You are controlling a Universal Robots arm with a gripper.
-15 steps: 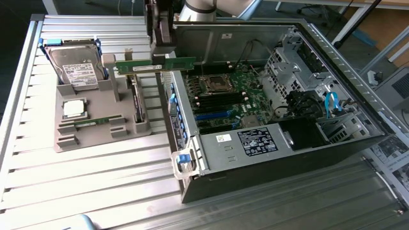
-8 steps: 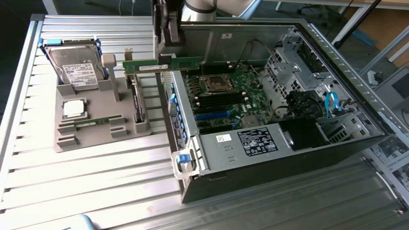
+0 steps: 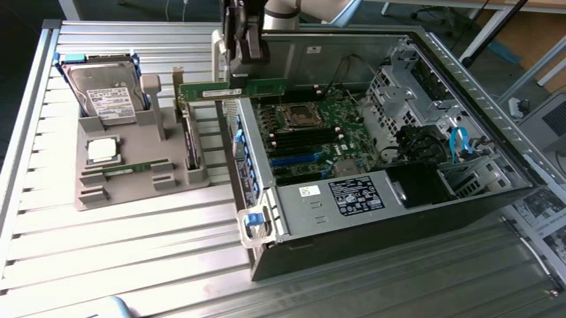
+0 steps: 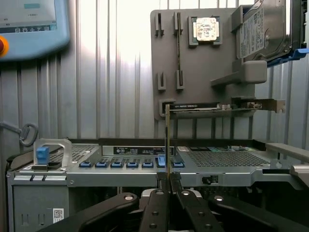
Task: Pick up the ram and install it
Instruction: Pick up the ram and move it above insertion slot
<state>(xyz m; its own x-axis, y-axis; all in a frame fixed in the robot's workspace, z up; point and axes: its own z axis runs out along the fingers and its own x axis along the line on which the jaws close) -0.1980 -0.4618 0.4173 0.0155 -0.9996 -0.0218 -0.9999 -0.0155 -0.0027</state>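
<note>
One downward-pointing gripper (image 4: 167, 180) clamps the ram (image 3: 232, 91) edgewise.

i work in what looks like a robotics lab or workshop, set up for computer assembly: a slatted aluminium table (image 3: 132, 252), an opened tower case (image 3: 398, 245) with its motherboard (image 3: 319, 126) bare, a grey parts fixture (image 3: 132, 192) holding a hard drive (image 3: 106, 93), and a teach pendant (image 4: 34, 29).

The ram (image 3: 232, 91) is a long, thin green stick with a white label strip. It hangs level in the air, standing on edge, above the open computer case's (image 3: 309, 53) far rim at the exterior view's left, pinched in the gripper (image 4: 167, 181).
</note>
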